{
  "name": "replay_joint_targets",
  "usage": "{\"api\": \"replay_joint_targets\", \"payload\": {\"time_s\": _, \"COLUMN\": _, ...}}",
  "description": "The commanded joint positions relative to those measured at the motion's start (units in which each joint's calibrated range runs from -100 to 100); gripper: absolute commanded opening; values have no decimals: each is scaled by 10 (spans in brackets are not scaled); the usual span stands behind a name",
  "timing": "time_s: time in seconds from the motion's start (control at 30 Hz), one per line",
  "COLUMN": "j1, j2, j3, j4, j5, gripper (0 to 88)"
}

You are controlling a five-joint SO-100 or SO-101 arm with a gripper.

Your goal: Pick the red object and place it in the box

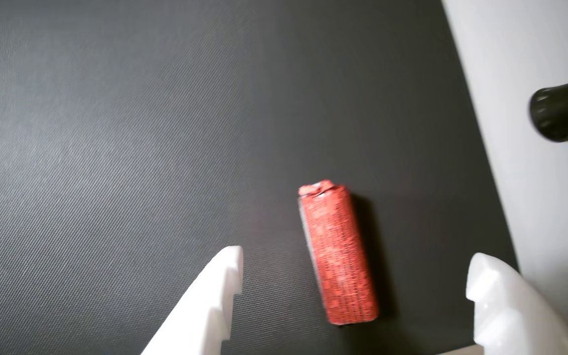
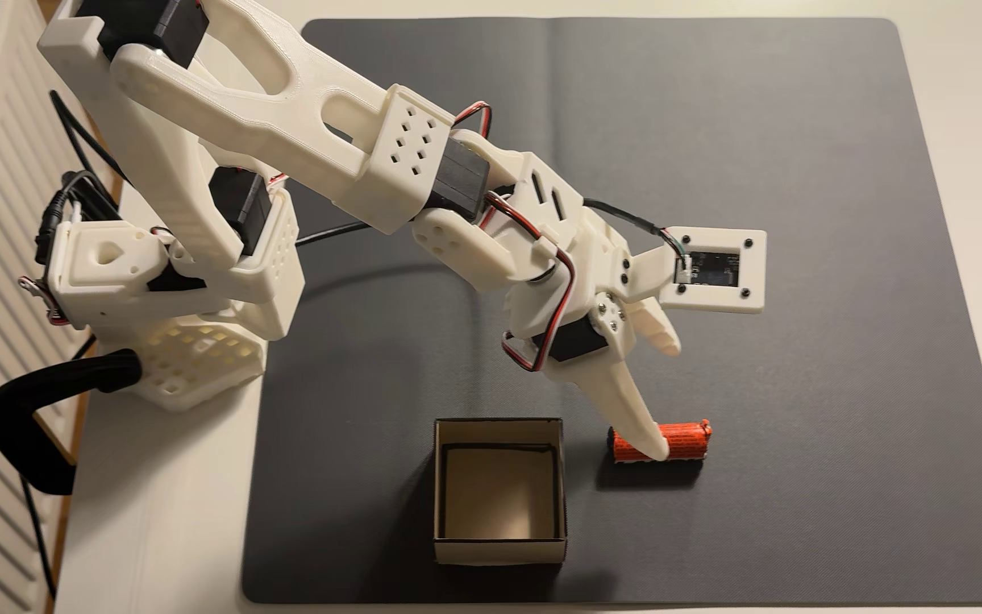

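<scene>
— Between the two white fingers (image 1: 210, 301) in the wrist view: lay the red object (image 1: 338, 254), flat on the dark mat (image 1: 116, 123), untouched on both sides.

— And the pincer (image 1: 353, 268)?

— Spread wide, holding nothing. Stood a little off-centre: red object nearer the middle, yet with a wider gap toward the right-hand finger than toward the left.

— Long axis?

— Ran away from the camera, from the bottom of the wrist view upward with a slight lean to the left; so crossed the closing line of the fingers nearly square. Judged a good setting for a squeeze across the narrow girth.

— Same in the fixed view?

— Lay there left to right on the mat, red object (image 2: 663, 443) just to the right of the box (image 2: 499, 546), apart from it. One finger crossed in front of it; other finger poised farther back and higher. Pincer (image 2: 664, 398) seemingly above it, not yet down around it.

— Box?

— Open-topped, empty, on the mat's near edge.

— Next call?

— Probably a short drop, then closing; a roll sideways judged possible under a one-sided touch.
</scene>
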Motion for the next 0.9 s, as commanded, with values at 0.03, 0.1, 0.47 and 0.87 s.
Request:
{"api": "replay_joint_targets", "payload": {"time_s": 0.03, "j1": 32, "j2": 2, "j3": -24, "j4": -8, "j5": 26, "gripper": 337}}
{"api": "replay_joint_targets", "payload": {"time_s": 0.1, "j1": 45, "j2": 3, "j3": -23, "j4": -4, "j5": 41, "gripper": 334}}
{"api": "replay_joint_targets", "payload": {"time_s": 0.47, "j1": 56, "j2": 94, "j3": -29, "j4": -23, "j5": 49, "gripper": 340}}
{"api": "replay_joint_targets", "payload": {"time_s": 0.87, "j1": 33, "j2": 180, "j3": -33, "j4": -129, "j5": 27, "gripper": 332}}
